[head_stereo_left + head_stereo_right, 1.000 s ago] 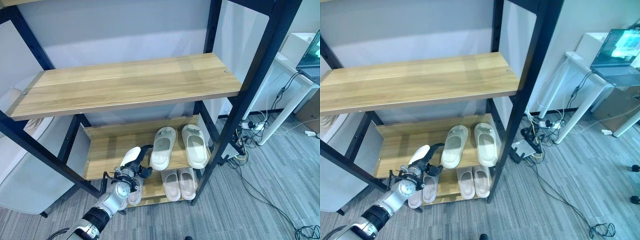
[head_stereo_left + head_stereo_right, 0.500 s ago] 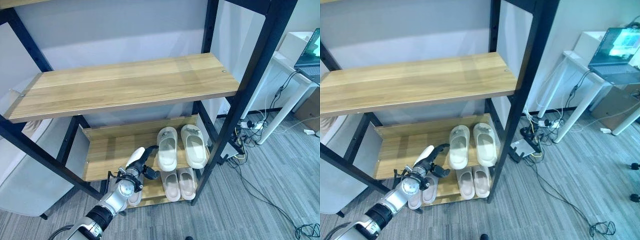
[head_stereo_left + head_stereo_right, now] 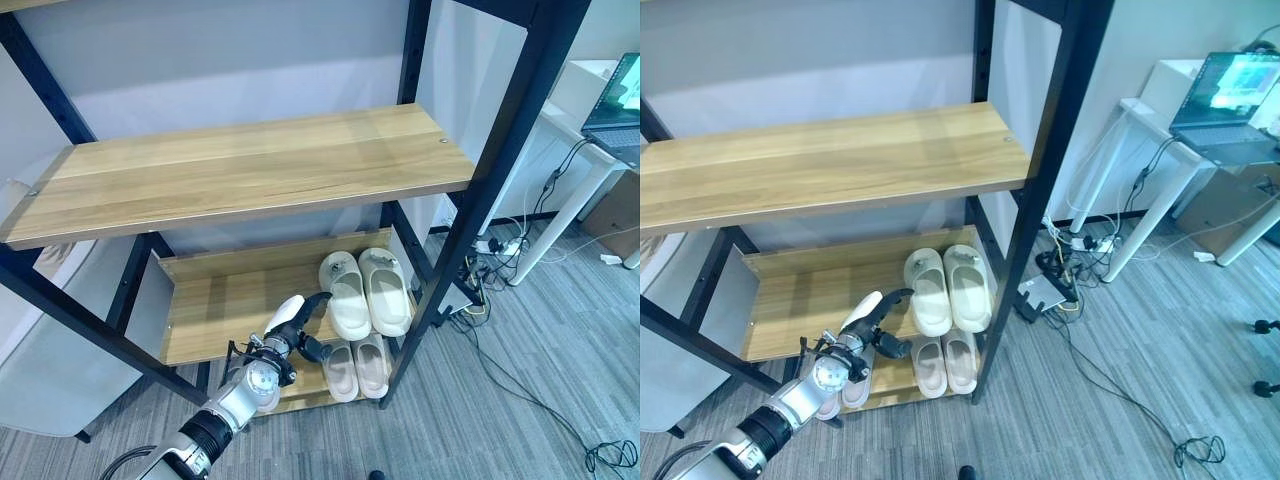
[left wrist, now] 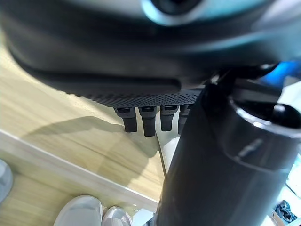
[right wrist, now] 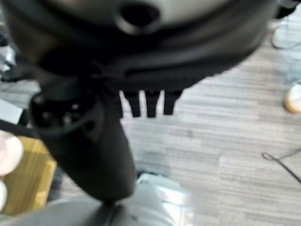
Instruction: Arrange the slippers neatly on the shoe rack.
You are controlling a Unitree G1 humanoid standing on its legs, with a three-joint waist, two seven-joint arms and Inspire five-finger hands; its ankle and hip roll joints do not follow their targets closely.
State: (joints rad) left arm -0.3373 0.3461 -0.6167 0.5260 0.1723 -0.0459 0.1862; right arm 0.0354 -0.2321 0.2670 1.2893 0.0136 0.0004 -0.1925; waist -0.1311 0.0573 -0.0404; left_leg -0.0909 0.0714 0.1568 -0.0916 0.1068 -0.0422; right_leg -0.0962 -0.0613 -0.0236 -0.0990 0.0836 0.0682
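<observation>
While its fingers (image 3: 318,299) stay straight against the left cream slipper (image 3: 346,297) at 9 o'clock, the left hand (image 3: 290,327) reaches over the middle shelf (image 3: 215,305).

An open laptop (image 3: 1232,100) sat on a white desk (image 3: 1160,125); tangled black cables (image 3: 1080,262) lay on grey carpet (image 3: 1140,380).

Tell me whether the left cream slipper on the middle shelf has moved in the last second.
Yes. The left cream slipper slid right, closing against its partner near the black rack post.
</observation>
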